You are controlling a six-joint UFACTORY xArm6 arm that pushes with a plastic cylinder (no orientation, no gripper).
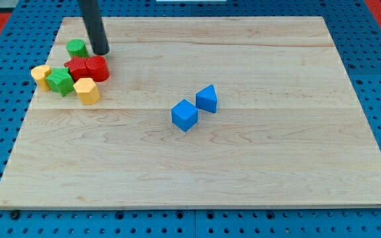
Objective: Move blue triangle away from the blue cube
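Note:
The blue triangle (pixel 207 98) lies near the board's middle, just up and right of the blue cube (pixel 184 115); the two are very close, almost touching. My tip (pixel 100 51) is far off at the view's upper left, right beside the green cylinder (pixel 77 47) and just above the red blocks (pixel 88 67). It is well away from both blue blocks.
A cluster sits at the upper left: a green star-like block (pixel 61 80), a yellow block (pixel 41 75) at its left and another yellow block (pixel 87 90) below the red ones. The wooden board (pixel 243 178) lies on a blue pegboard.

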